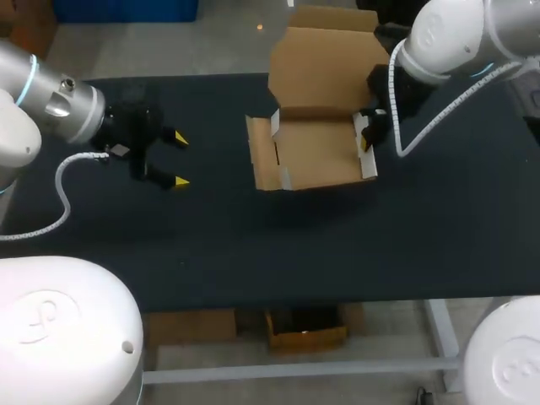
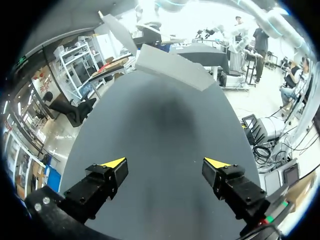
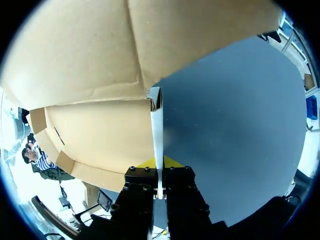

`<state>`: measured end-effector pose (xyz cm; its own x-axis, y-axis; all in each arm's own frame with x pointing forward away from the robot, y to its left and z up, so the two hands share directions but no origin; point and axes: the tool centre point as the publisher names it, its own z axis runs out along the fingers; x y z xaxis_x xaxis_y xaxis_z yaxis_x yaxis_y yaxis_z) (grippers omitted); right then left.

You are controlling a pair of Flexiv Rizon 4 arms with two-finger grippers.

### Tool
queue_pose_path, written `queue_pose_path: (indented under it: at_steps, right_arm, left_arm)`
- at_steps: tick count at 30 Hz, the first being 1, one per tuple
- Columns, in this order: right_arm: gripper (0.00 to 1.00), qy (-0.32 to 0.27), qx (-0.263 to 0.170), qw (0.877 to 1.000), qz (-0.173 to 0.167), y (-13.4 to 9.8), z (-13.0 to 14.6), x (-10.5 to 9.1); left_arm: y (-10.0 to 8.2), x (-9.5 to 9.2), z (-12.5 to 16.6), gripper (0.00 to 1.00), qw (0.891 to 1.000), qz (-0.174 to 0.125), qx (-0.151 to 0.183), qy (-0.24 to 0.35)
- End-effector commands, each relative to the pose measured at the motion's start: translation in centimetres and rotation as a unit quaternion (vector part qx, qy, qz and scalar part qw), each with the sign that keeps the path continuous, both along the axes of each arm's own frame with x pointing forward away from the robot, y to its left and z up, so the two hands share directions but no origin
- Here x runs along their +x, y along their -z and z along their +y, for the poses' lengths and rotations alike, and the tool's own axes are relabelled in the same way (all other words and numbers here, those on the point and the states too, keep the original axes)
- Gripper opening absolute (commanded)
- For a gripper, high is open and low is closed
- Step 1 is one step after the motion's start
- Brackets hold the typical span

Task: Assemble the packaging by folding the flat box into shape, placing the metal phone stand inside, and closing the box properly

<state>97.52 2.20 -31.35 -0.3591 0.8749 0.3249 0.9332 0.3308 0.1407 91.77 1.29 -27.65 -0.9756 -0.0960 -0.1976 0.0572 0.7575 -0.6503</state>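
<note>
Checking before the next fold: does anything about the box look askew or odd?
On the box, the left side wall leans outward instead of standing up, unlike the right wall, which the right gripper pinches upright. No phone stand shows on the table.

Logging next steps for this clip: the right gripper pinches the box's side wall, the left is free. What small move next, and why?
Probably bring the left gripper across to the left flap of the box and push it upright. That flap appears to lean outward, the left gripper is open and apart from the box, and the right gripper is shut on the right wall, steadying it.
</note>
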Motion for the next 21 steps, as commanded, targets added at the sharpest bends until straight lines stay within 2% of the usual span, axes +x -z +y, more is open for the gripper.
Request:
queue_pose_path:
  at_steps: [1,10,17,21]
  right_arm:
    - [0.0,0.004,-0.012,1.0,-0.008,-0.1,0.1,-0.4]
    - [0.0,0.004,-0.012,1.0,-0.008,-0.1,0.1,-0.4]
    - [0.0,0.037,-0.04,0.996,0.071,0.7,0.0,-1.6]
    - [0.0,0.058,-0.047,0.992,0.101,1.3,-0.4,-2.6]
  left_arm:
    - [-0.3,0.5,-0.1,1.0,1.0,0.01,0.005,0.006]
    - [-0.3,0.5,-0.1,1.0,1.0,0.01,0.005,0.006]
    - [0.1,0.5,0.4,1.0,1.0,0.012,0.008,-0.004]
    - [0.4,0.5,0.3,1.0,1.0,0.012,0.012,-0.008]
